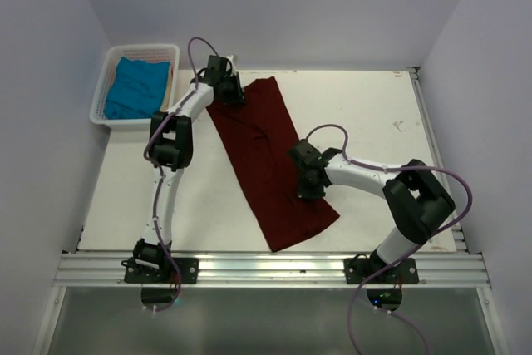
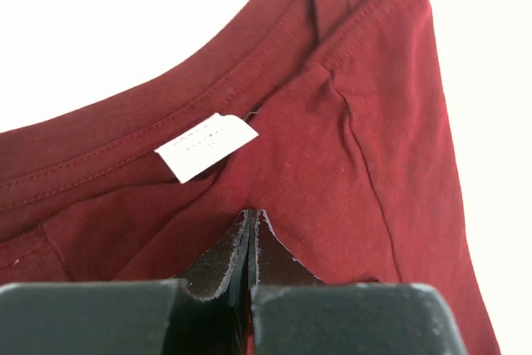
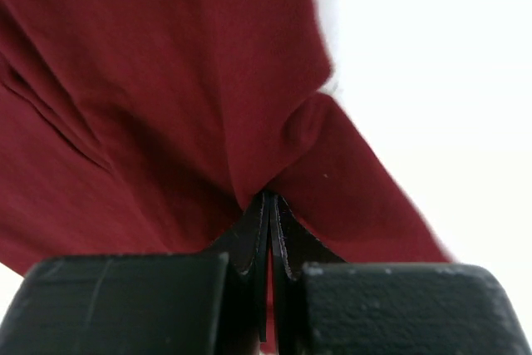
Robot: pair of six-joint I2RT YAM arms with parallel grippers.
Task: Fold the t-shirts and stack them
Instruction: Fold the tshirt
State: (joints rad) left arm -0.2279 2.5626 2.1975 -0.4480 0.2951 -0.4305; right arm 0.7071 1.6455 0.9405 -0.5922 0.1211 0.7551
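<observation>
Our left jaws pinch the maroon t-shirt (image 1: pixel 258 151) tightly at its far collar. Our right jaws grip its right edge, fully closed.

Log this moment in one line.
maroon t-shirt: on table; left gripper: shut near collar; right gripper: shut on its side; teal t-shirt: in basket

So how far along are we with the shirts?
Done: maroon shirt looks folded lengthwise into a strip. In hand: left gripper pinches it near the collar, right gripper its edge nearer the hem. Left: fold it across, then the teal shirt, lying in the basket, then stack.
</observation>
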